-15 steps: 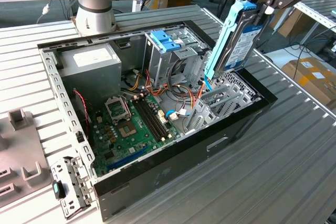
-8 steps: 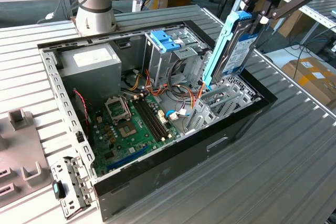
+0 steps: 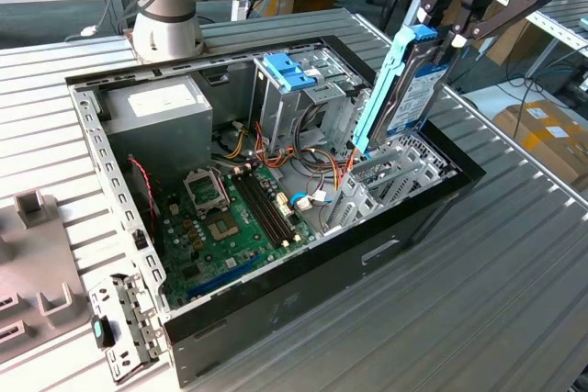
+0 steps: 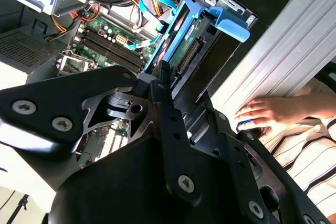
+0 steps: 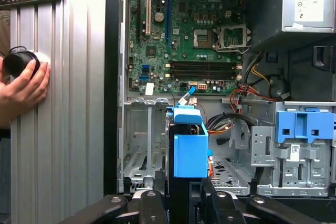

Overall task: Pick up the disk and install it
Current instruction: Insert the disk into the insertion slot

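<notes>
Upright disk (image 3: 415, 98) over drive bay (image 3: 404, 170) inside computer case (image 3: 303, 305).

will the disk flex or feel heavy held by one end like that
Probably stiff: the disk, a flat metal slab, stands near upright in the jaws without sagging. Likely heavy for its size. Its blue rail might snag on the drive bay.
</notes>
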